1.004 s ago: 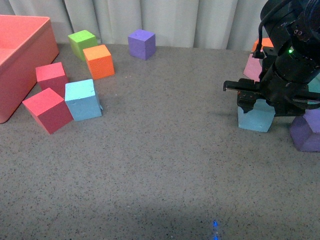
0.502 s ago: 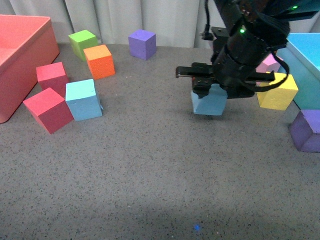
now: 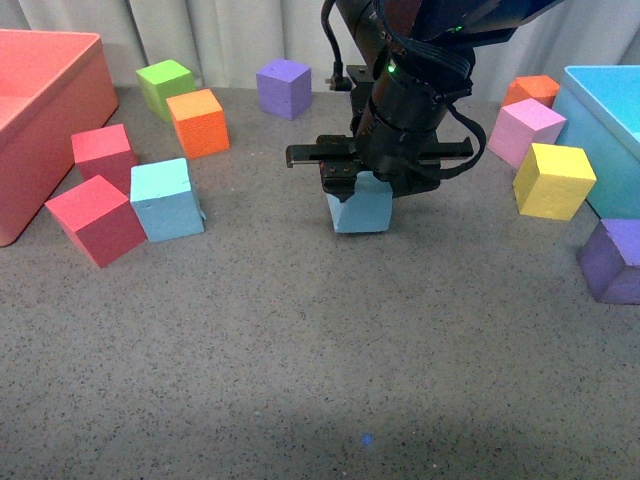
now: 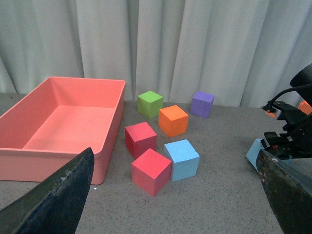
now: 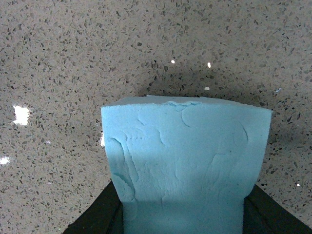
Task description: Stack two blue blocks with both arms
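My right gripper [image 3: 358, 188] is shut on a blue block [image 3: 361, 208] and holds it near the middle of the table; the block fills the right wrist view [image 5: 187, 161], just above the grey surface. It also shows at the edge of the left wrist view [image 4: 254, 152]. The second blue block [image 3: 166, 199] rests on the table at the left, touching a red cube [image 3: 96, 220]; it shows in the left wrist view [image 4: 182, 159] too. My left gripper [image 4: 175, 204] is open and empty, its fingers [image 4: 53, 200] wide apart, well back from the cubes. It is out of the front view.
A salmon bin [image 3: 40, 120] stands at the left. Red [image 3: 103, 153], orange [image 3: 198, 122], green [image 3: 165, 86] and purple [image 3: 283, 87] cubes lie behind the left blue block. At the right are a turquoise bin [image 3: 610, 130] and pink [image 3: 526, 132], yellow [image 3: 552, 181], orange [image 3: 532, 90] and purple [image 3: 612, 261] cubes.
My right arm has carried the blue block leftward, from near the yellow cube at the right to the middle of the table. The other cubes have not moved.
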`<state>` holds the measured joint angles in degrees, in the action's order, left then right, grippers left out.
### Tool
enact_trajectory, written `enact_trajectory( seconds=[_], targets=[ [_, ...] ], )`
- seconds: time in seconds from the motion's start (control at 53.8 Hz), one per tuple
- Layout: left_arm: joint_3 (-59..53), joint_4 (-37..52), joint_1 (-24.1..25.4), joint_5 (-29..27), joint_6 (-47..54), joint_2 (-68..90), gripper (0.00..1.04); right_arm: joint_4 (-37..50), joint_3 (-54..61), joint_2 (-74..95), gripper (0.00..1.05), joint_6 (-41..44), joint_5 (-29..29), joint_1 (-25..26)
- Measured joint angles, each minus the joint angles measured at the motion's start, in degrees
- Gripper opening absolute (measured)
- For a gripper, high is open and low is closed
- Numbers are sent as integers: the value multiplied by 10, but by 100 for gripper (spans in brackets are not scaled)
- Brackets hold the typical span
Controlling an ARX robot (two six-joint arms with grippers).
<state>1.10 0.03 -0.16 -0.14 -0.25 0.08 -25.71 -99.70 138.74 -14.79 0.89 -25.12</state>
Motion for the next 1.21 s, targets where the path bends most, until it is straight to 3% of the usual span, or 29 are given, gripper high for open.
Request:
enact_trajectory(
  seconds=[0.372, 0.725, 0.929, 1.041, 1.134, 1.208],
  targets=[
    [0, 0, 0, 0, 0, 0, 98, -3, -10, 12, 42, -3, 0, -5],
    [0, 0, 0, 0, 0, 0, 98, 29, 15, -4, 95, -11, -21, -5],
    [0, 0, 0, 0, 0, 0, 98, 95, 78, -72, 95, 7, 8, -6],
    [0, 0, 0, 0, 0, 0, 98, 184, 124, -112, 93, 23, 57, -7],
    [0, 0, 0, 1, 0, 0, 98, 431, 243, -150, 79, 80, 186, -3],
    [0, 0, 0, 0, 0, 0, 98, 613, 353, -179, 68, 112, 205, 10]
  ],
)
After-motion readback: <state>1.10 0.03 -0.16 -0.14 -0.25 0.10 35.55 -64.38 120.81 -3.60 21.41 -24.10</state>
